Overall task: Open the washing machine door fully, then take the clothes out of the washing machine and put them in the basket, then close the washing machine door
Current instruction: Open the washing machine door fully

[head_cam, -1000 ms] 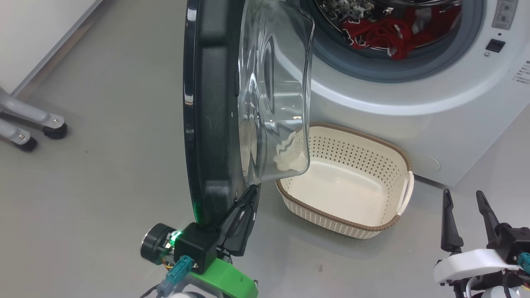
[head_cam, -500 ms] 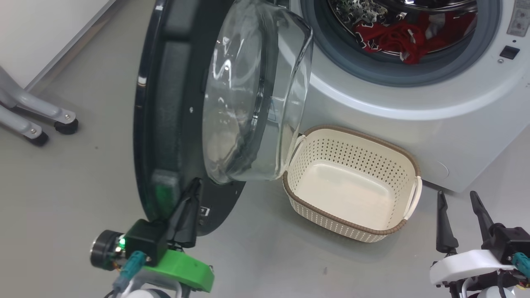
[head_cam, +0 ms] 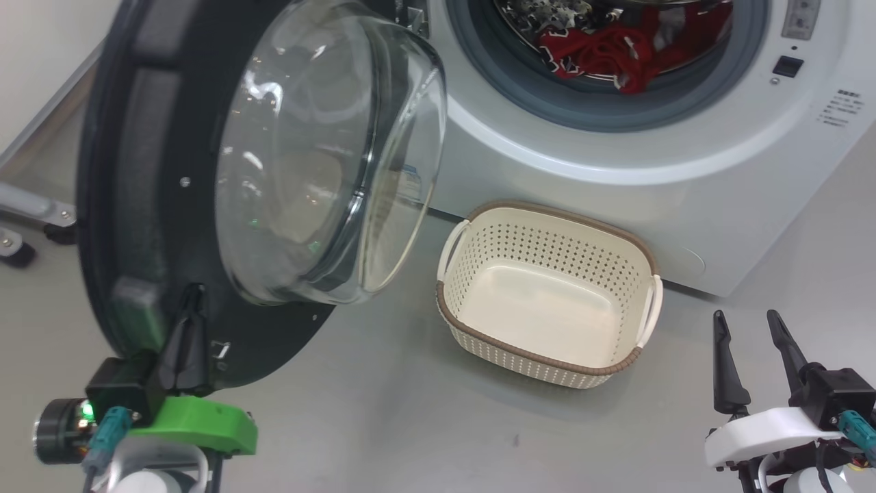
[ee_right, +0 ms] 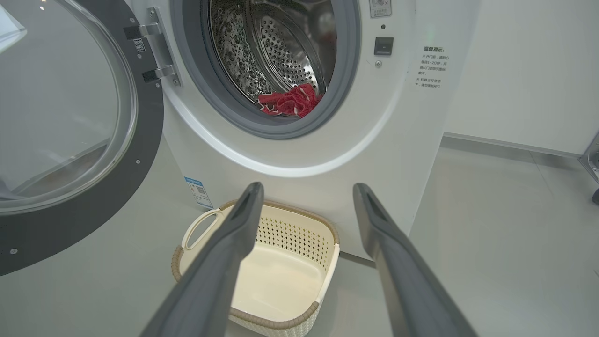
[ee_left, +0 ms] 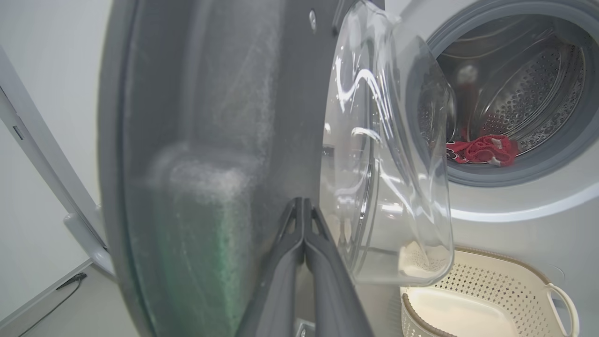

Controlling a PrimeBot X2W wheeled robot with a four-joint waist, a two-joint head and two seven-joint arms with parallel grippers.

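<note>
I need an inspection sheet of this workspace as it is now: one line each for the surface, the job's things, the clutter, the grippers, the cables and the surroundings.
Surface: grey floor, smooth, bare around the basket.
Job's things: washing machine door stands open; washing machine drum exposed; clothes red, inside the drum; basket empty, on the floor before the machine.
Clutter: nothing seen.
Grippers: left gripper shut, tips at the door's inner lower rim; right gripper open, holding nothing, apart from the basket.
Cables: teal-plugged lead at the left wrist, another at the right wrist.
Surroundings: grey frame leg on castors, pale wall.
</note>
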